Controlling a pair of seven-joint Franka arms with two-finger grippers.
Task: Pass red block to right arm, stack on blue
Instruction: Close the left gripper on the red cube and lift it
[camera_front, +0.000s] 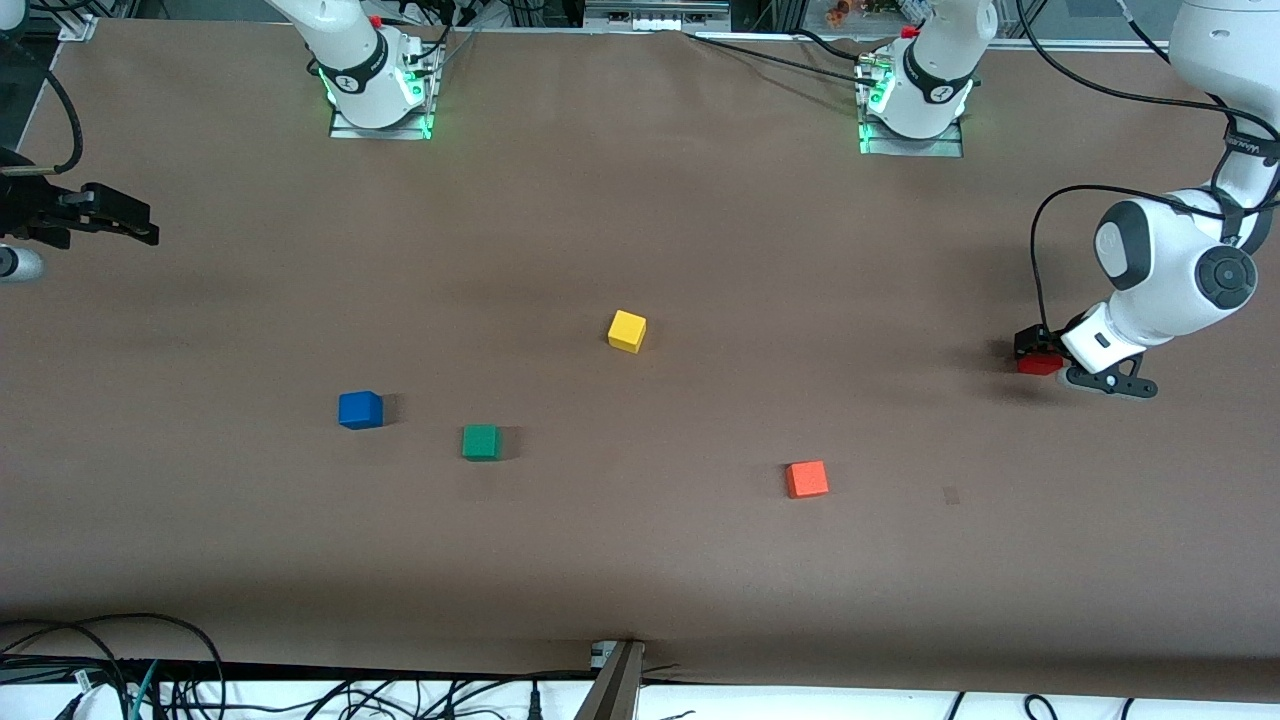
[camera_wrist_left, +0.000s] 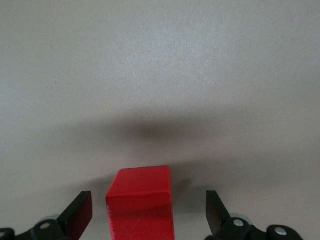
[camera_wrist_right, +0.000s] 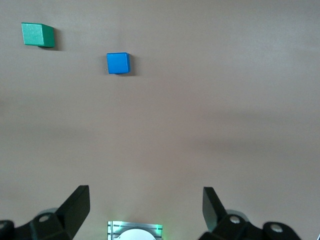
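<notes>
The red block sits on the brown table at the left arm's end. My left gripper is low around it and open. In the left wrist view the red block stands between the fingers with a gap on each side, and the gripper does not touch it. The blue cube sits toward the right arm's end and also shows in the right wrist view. My right gripper waits, open and empty, above the table's edge at the right arm's end.
A green cube lies beside the blue cube, slightly nearer to the front camera, and also shows in the right wrist view. A yellow cube sits mid-table. An orange-red cube lies nearer to the front camera.
</notes>
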